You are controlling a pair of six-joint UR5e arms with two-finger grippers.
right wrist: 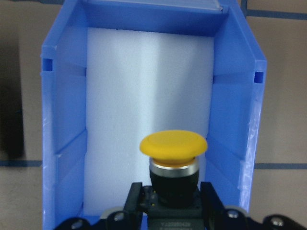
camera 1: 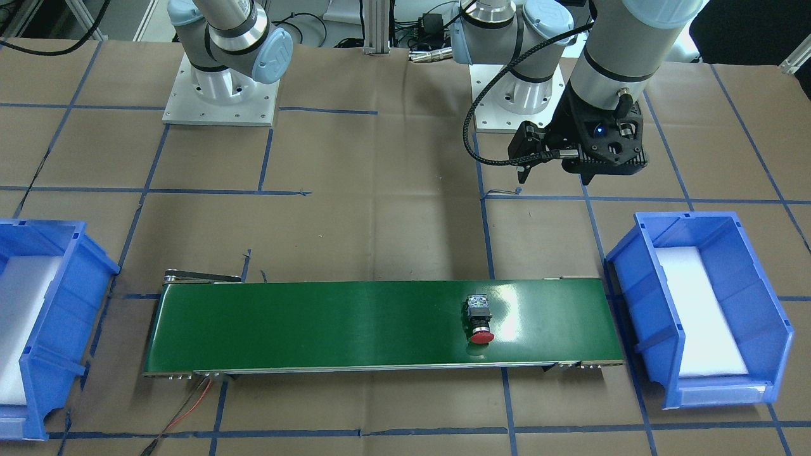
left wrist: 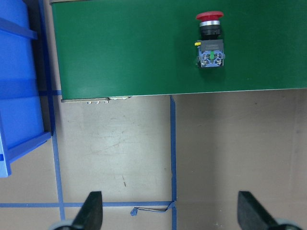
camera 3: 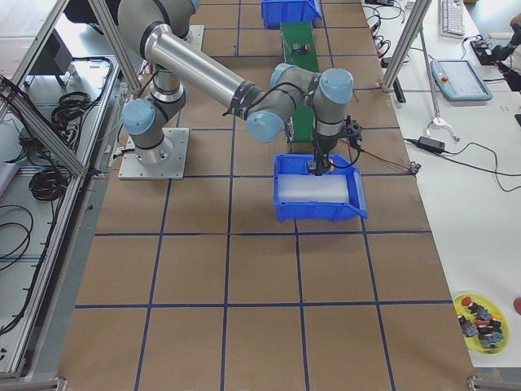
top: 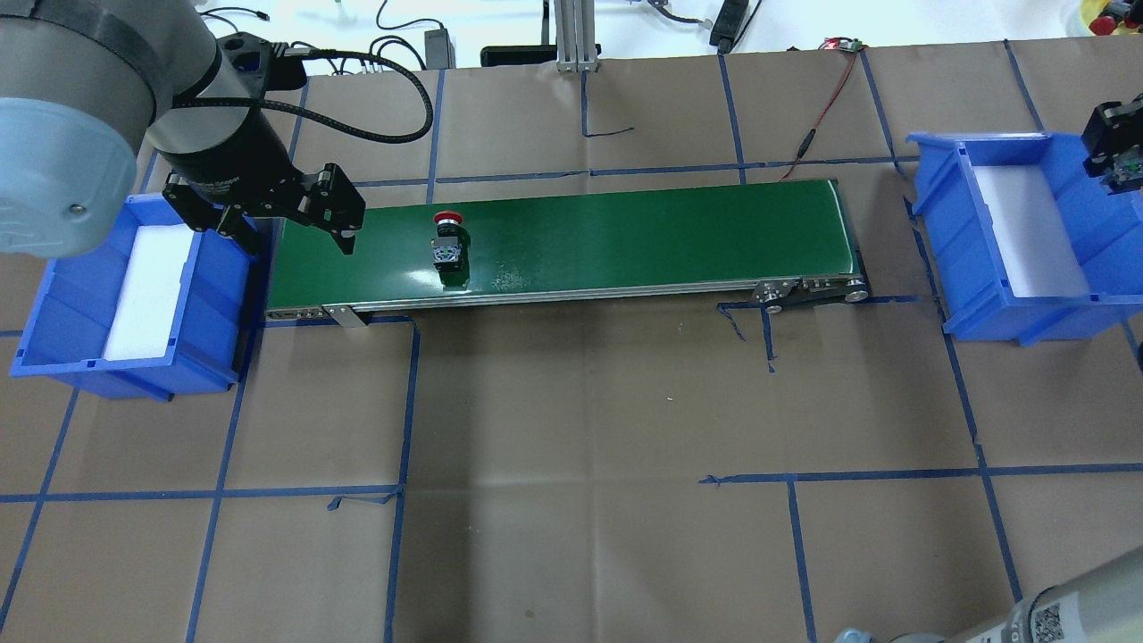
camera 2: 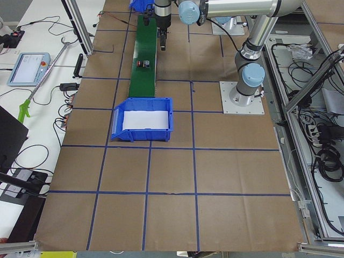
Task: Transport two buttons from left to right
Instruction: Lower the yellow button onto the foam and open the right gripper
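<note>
The red button [camera 1: 479,320] lies on its side on the green conveyor belt [camera 1: 317,323], near the belt's end on my left; it also shows in the overhead view [top: 446,241] and the left wrist view [left wrist: 209,40]. My left gripper [top: 295,234] is open and empty, hovering above the table beside that end of the belt, apart from the red button. My right gripper [right wrist: 172,203] is shut on the yellow button [right wrist: 173,158], holding it cap forward above the right blue bin [right wrist: 64,120]. The right gripper shows at the overhead view's right edge [top: 1112,161].
The left blue bin [top: 214,304] stands at the belt's left end, the right blue bin [top: 982,268] beyond its right end; both have white foam floors. A red wire [top: 826,98] runs from the belt's far right corner. Blue tape lines cross the brown table.
</note>
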